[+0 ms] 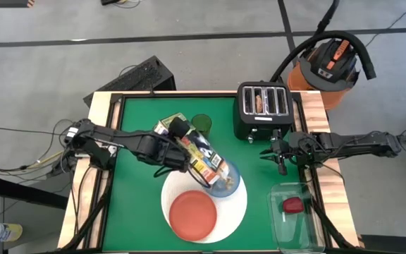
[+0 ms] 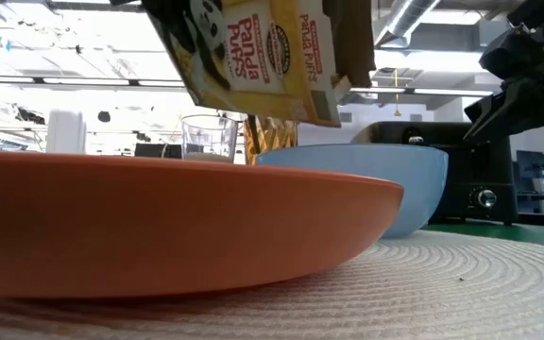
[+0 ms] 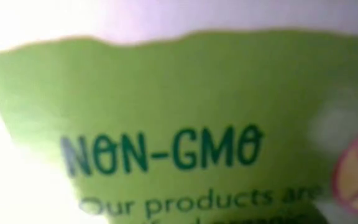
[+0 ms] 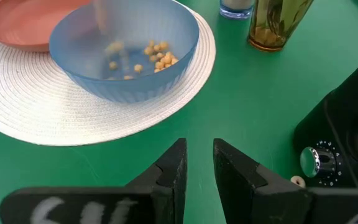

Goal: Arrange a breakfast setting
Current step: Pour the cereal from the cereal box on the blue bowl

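Observation:
My left gripper [image 1: 183, 149] is shut on a yellow cereal box [image 1: 203, 159] that is tipped over the light-blue bowl [image 1: 230, 185]. The box fills the left wrist view [image 3: 179, 124] and hangs at the top of the low view [image 2: 263, 57]. The bowl [image 4: 123, 50] holds some puffs and stands on the far right part of a round white woven disc [image 4: 73, 118]. The orange-red plate [image 1: 192, 215] lies on the disc's near part. My right gripper [image 4: 199, 158] is open by a narrow gap and empty, low over the green table near the toaster. No spoon is in view. My left gripper holds the cereal box near its upper end, coming level from the table's left. The box itself hides the fingers. The box is lifted clear and slants down toward the table's right, its open end [image 1: 220, 176] over the bowl.
The black toaster [image 1: 263, 109] stands at the far right. A clear container [image 1: 294, 212] with a red thing inside sits at the near right edge. A greenish glass [image 1: 201, 123] and a clear glass [image 2: 206, 137] stand beyond the bowl.

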`<state>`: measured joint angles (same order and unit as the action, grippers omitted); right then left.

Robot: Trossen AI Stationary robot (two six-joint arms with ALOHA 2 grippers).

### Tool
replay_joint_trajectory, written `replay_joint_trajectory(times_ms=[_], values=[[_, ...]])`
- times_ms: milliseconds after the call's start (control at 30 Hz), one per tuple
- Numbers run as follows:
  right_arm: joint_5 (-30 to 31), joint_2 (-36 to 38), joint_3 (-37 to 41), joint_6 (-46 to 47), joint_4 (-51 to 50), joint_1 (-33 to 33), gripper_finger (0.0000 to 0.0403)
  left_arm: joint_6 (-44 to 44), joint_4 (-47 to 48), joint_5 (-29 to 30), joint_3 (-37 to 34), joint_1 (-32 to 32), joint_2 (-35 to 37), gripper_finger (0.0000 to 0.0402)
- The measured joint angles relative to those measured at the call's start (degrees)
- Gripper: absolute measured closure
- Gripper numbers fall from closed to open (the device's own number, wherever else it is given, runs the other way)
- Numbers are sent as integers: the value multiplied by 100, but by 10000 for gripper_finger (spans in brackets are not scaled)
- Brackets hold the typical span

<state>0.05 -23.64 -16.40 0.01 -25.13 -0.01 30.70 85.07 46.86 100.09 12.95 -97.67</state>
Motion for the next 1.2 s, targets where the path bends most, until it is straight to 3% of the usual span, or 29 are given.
replay_joint_trajectory(times_ms=[633,1200], values=[[0,0,0,0,-1,-1,301,-46,267,-104,-2,-116,7,161],[0,-2,0,0,-2,0,301,197,95,163,-2,-33,7,161]])
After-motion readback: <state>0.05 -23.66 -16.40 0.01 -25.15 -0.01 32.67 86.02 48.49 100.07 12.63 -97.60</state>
